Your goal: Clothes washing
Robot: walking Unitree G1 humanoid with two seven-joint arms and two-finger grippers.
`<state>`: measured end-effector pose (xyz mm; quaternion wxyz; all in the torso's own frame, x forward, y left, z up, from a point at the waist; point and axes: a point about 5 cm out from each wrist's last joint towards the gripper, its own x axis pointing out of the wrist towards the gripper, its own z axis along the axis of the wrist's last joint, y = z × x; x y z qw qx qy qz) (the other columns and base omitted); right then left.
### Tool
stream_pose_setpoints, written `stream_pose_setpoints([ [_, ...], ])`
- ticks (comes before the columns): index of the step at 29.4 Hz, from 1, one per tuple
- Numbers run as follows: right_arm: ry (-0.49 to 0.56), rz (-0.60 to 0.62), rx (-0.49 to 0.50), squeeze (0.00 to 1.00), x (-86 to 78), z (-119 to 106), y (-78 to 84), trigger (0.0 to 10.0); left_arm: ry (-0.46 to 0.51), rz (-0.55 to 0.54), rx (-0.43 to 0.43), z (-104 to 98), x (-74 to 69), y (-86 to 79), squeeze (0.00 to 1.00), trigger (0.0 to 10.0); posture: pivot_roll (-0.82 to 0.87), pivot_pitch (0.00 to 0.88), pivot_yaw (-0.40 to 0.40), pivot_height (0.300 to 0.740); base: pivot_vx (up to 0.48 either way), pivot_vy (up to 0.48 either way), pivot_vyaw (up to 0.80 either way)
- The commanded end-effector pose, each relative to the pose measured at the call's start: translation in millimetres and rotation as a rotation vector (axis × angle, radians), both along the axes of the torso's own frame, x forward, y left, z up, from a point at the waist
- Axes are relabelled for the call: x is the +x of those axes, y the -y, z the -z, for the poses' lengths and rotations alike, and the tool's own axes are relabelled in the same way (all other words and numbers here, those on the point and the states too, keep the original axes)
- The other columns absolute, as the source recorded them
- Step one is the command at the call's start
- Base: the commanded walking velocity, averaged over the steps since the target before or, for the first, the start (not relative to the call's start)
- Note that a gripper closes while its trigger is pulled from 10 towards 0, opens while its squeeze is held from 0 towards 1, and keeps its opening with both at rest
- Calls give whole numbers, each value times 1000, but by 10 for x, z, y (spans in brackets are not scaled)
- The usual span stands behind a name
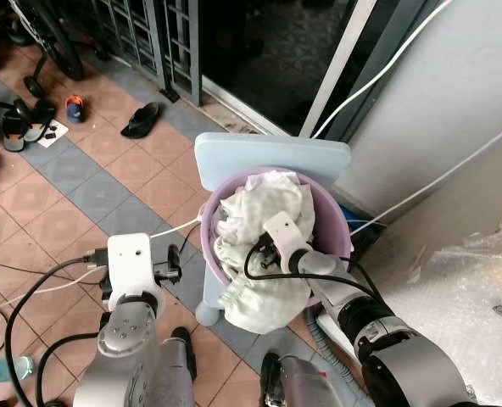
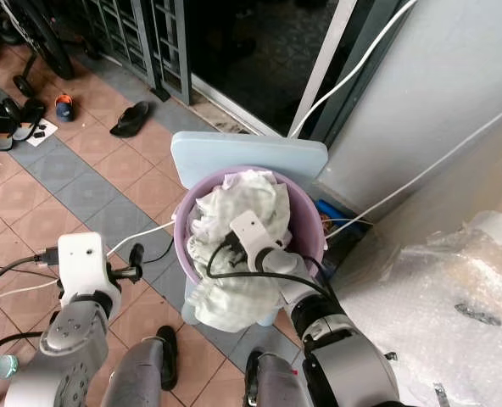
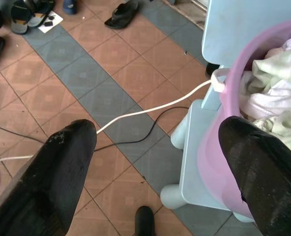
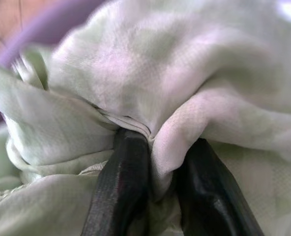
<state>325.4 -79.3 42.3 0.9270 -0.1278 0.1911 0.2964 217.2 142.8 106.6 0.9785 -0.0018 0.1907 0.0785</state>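
No text for you to read here, no labels, brands or numbers on any surface (paper scrap [image 1: 51, 133] by the sandals too small to tell)

— Item one? 
— Laundry basin [image 1: 336, 222]: round, pale purple plastic, upright on a light blue stool [image 1: 234, 153] that stood on a tiled floor, a white wall just beside it.

— Contents? 
— Pale green-white clothes [image 1: 264, 212], crumpled, heaped above the rim; one fold [image 1: 255, 303] hung over the near edge, down the basin's outside.

— Condition of the heap? 
— A bunched ridge of the cloth [image 4: 160, 142] was pinched between the two black fingers [image 4: 118, 191] of the right end effector [image 4: 158, 172], pressed into the pile.
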Motion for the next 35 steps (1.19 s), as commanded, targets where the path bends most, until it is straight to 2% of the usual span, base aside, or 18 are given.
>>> stream_pose_setpoints([
  [1,62,1,52,0,44,-115,-31,0,-23,23,-30,56,-1,46,0,10000,86,146,-91,740,0,0,0],
  [11,134,74,180,0,-144,-118,-3,0,-32,81,4,185,180,48,0,10000,52,0,0,740,0,0,0],
  [13,196,124,247,0,-217,-187,36,0,-42,90,0,255,248,53,0,10000,51,0,39,740,0,0,0],
  [14,243,150,288,0,-256,-236,70,0,-49,76,-36,306,256,38,0,10000,51,0,60,740,0,0,0],
  [17,262,263,337,0,-264,-230,161,0,-85,37,-18,403,273,-30,0,10000,39,0,80,740,0,0,0],
  [18,311,336,349,0,-268,-297,244,0,-42,77,-22,344,365,36,0,10000,22,0,100,740,0,0,0],
  [19,334,354,355,0,-273,-336,268,0,-22,93,-24,316,394,61,0,10000,22,0,100,740,0,0,0],
  [20,389,354,353,0,-270,-461,282,0,6,117,-17,264,460,80,0,10000,-2,0,114,740,0,0,0],
  [22,406,352,350,0,-268,-501,285,0,13,124,-13,250,479,85,0,10000,-2,0,114,740,0,0,0],
  [24,486,355,343,0,-271,-691,341,0,57,164,64,201,559,108,0,10000,-29,0,116,740,0,0,0],
  [27,560,380,318,0,-285,-892,441,0,136,192,104,120,662,135,0,10000,-44,0,101,740,0,0,0],
  [28,565,385,318,0,-298,-922,458,1961,152,189,114,107,683,130,0,10000,-48,0,92,740,0,0,0],
  [29,563,389,317,0,-311,-928,468,9020,160,186,123,108,698,124,0,10000,-49,0,86,740,0,0,0],
  [30,560,400,306,0,-324,-917,483,10000,164,185,129,115,705,118,0,10000,-52,0,86,740,0,0,0],
  [32,516,430,300,0,-371,-860,480,10000,167,183,134,155,691,86,0,10000,-61,0,79,740,0,0,0],
  [34,535,401,227,0,-415,-868,425,10000,176,176,129,177,653,72,0,10000,-62,0,87,740,0,0,0],
  [35,535,401,227,0,-415,-868,425,10000,176,176,129,177,653,72,0,10000,-62,0,87,740,0,0,0],
])
